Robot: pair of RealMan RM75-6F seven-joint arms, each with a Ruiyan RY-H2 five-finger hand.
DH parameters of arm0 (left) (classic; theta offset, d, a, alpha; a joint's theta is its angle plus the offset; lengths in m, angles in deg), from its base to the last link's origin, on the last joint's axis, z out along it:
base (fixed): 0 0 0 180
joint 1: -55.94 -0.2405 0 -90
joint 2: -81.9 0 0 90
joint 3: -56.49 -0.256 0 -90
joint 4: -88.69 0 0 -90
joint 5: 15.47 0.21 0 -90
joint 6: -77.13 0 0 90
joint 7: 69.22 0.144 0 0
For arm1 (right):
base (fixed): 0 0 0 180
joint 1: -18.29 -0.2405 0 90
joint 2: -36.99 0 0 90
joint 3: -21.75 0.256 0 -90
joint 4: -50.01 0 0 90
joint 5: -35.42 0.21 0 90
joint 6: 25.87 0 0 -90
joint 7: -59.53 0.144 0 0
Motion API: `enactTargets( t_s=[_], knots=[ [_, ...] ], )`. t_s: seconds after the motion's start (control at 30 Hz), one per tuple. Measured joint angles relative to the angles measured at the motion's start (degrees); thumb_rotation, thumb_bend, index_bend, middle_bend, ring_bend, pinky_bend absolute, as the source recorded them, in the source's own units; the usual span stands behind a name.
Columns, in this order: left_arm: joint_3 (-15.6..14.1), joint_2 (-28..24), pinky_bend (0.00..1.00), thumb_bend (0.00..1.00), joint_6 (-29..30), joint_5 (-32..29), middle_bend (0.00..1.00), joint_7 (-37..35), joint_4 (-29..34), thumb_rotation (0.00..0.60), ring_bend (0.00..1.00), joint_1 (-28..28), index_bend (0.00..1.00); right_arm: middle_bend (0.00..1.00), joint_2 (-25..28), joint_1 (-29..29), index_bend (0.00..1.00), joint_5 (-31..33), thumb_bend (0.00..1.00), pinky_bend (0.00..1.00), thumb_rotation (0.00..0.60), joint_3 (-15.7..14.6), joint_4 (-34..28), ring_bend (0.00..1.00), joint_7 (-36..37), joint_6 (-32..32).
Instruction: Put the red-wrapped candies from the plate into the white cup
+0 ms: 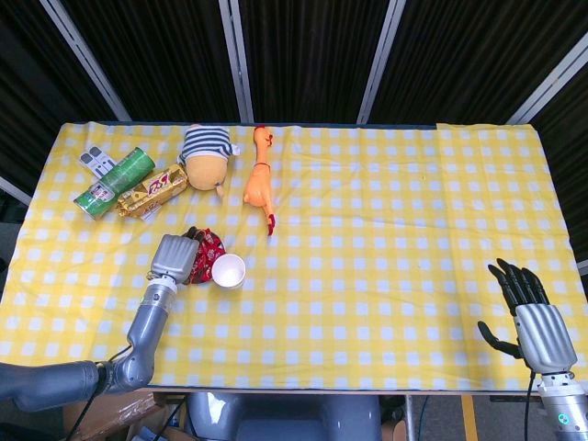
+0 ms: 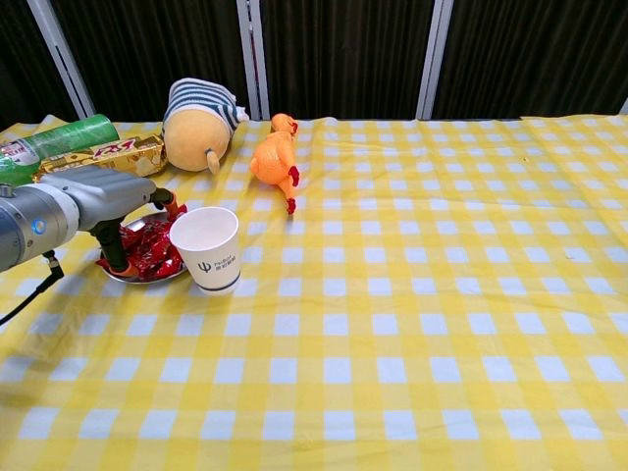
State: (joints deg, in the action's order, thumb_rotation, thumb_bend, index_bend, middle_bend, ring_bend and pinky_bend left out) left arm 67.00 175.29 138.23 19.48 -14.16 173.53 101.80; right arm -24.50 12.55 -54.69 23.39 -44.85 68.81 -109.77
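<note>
Item: my left hand (image 2: 103,199), hovering over the plate (image 2: 147,278), fingers reaching down among the red-wrapped candies (image 2: 155,252); whether it is pinching 1 I cannot tell. Item: white cup (image 2: 207,247), standing upright just beside the plate, probably to keep the carry short; no candy is showing inside it. Item: my right hand (image 1: 535,322), waiting well apart with fingers spread, holding nothing.

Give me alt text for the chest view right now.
The left hand reaches over the plate of red-wrapped candies, beside an upright white cup. Behind lie a striped plush toy and an orange rubber chicken on yellow checked cloth.
</note>
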Motion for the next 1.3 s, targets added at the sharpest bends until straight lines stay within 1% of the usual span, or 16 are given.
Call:
enactTargets(
  t_s=[0.1,0.27,0.47,0.57,0.67,0.77,0.83,0.9,1.0,1.07,1.17,1.3],
  knots=[
    [-0.3,0.4,0.87,0.25,-0.1,-0.4,0.14,-0.2,-0.5,0.6,0.79,0.4,0.16,0.0,0.1,0.0,0.0,0.0,0.39,0.0,0.6,0.0,-0.1,0.0,0.1,0.0],
    [-1.1,1.0,0.88,0.26,0.0,-0.7,0.21,-0.1,-1.1,0.6,0.8,1.0,0.21,0.0,0.1,0.0,0.0,-0.1,0.39,0.0,0.6,-0.1,-0.1,0.0,0.3,0.1],
    [-1.9,1.4,0.88,0.26,0.2,-0.9,0.21,0.0,-1.7,0.6,0.8,1.5,0.23,0.0,0.2,0.0,0.0,-0.2,0.39,0.0,0.6,-0.2,-0.2,0.0,0.5,0.2],
    [-2.0,1.6,0.88,0.26,0.2,-1.0,0.23,-0.2,-2.0,0.6,0.8,1.7,0.24,0.0,0.2,-0.1,0.0,-0.2,0.39,0.0,0.6,-0.2,-0.3,0.0,0.6,0.2],
    [-2.2,1.8,0.88,0.27,0.3,-1.1,0.28,-0.2,-2.5,0.6,0.8,1.9,0.27,0.0,0.2,-0.1,0.0,-0.1,0.39,0.0,0.6,-0.2,-0.3,0.0,0.7,0.3],
    [-2.5,2.2,0.88,0.3,0.4,-1.1,0.36,-0.2,-3.1,0.6,0.81,2.0,0.33,0.0,0.2,-0.1,0.0,-0.1,0.39,0.0,0.6,-0.2,-0.4,0.0,0.7,0.3],
    [-2.7,2.4,0.89,0.33,0.5,-1.0,0.44,-0.1,-3.4,0.6,0.82,2.1,0.36,0.0,0.2,-0.1,0.0,-0.1,0.39,0.0,0.6,-0.2,-0.4,0.0,0.7,0.3],
    [-2.7,2.5,0.89,0.39,0.6,-0.9,0.5,-0.2,-3.8,0.6,0.82,2.2,0.4,0.0,0.2,-0.1,0.0,-0.1,0.39,0.0,0.6,-0.2,-0.4,0.0,0.8,0.3],
    [-2.7,2.6,0.89,0.46,0.9,-0.7,0.56,-0.5,-4.3,0.6,0.82,2.3,0.46,0.0,0.2,-0.1,0.0,-0.2,0.39,0.0,0.6,-0.2,-0.3,0.0,0.8,0.3],
    [-2.7,2.7,0.9,0.48,1.2,-0.3,0.59,-0.6,-4.6,0.6,0.83,2.3,0.48,0.0,0.2,-0.1,0.0,-0.3,0.39,0.0,0.6,-0.2,-0.3,0.0,0.8,0.2],
    [-2.8,2.6,0.9,0.5,1.7,0.5,0.62,-0.9,-5.2,0.6,0.83,2.3,0.5,0.0,0.2,0.0,0.0,-0.4,0.39,0.0,0.6,-0.2,-0.2,0.0,0.7,0.1],
    [-2.6,2.1,0.9,0.5,2.3,1.0,0.63,-1.5,-5.7,0.6,0.83,2.0,0.51,0.0,0.2,0.0,0.0,-0.4,0.39,0.0,0.6,-0.3,-0.3,0.0,0.7,0.0]
  ],
)
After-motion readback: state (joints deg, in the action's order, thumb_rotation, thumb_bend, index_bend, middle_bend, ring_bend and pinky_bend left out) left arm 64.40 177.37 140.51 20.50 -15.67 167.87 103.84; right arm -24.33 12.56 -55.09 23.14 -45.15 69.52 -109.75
